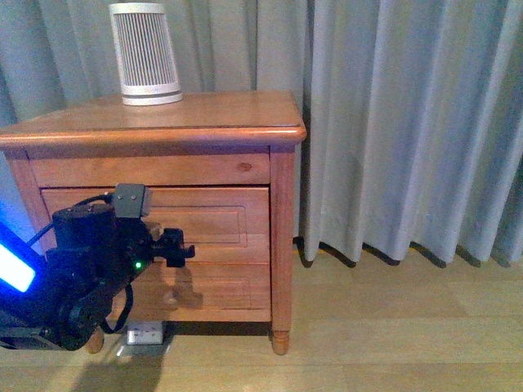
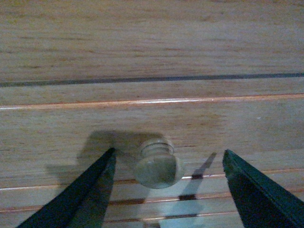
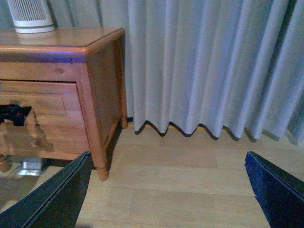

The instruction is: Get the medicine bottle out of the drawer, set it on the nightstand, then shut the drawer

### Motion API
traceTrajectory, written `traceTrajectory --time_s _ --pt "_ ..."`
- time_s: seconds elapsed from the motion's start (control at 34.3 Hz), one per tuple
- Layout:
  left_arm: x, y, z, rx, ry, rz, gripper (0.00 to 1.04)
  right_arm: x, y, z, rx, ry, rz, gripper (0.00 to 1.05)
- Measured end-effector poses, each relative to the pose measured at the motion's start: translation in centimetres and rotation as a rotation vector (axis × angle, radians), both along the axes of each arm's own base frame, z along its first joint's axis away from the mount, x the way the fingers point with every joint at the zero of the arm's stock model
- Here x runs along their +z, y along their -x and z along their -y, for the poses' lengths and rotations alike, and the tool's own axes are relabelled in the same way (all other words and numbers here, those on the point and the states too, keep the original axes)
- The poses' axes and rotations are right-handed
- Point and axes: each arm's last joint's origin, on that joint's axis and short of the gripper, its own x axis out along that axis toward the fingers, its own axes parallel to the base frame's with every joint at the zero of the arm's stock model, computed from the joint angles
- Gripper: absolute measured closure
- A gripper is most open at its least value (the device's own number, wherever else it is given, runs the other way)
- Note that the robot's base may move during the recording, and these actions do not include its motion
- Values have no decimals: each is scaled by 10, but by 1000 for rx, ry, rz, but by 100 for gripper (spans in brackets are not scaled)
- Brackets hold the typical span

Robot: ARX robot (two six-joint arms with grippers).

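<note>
1. Nightstand (image 1: 204, 114): orange-brown wood, standing on the wooden floor (image 1: 392, 327) against a grey curtain (image 1: 392, 122).
2. Drawer (image 1: 221, 220): upper of 2, front flush with the frame, shut.
3. White ribbed cylinder (image 1: 145, 53): upright on the nightstand top, towards the back.
4. Left gripper (image 1: 178, 247): at the drawer fronts. Jaws spread, 1 on either side of a round wooden knob (image 2: 158, 167), neither touching it. The knob appears to be the upper drawer's, though the arm hides it in the front view.
5. Right gripper (image 3: 168, 156): above the floor, well apart from the nightstand. Jaws spread wide, holding nothing.
</note>
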Motion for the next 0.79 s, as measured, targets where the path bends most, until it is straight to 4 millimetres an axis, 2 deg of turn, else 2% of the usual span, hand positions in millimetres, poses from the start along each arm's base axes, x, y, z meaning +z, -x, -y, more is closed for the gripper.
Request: traceTrajectory --time_s 0.12,0.17,0.23,0.52,0.61,0.73,0.79 --pt "0 -1 -2 2 -4 -4 58 0 0 0 0 0 0 7" --pt "-1 -1 -2 8 -7 -8 71 0 0 0 0 0 0 7" --pt "-1 -1 -3 5 -7 -7 78 0 0 0 0 0 0 7" --pt "0 -1 -4 9 -15 2 79 0 0 0 0 0 0 7" --pt "-2 5 -5 16 -17 12 79 0 0 0 0 0 0 7" --pt "-2 27 -5 17 -32 5 79 0 0 0 0 0 0 7" --pt "0 45 -7 17 -41 -2 79 0 0 0 0 0 0 7"
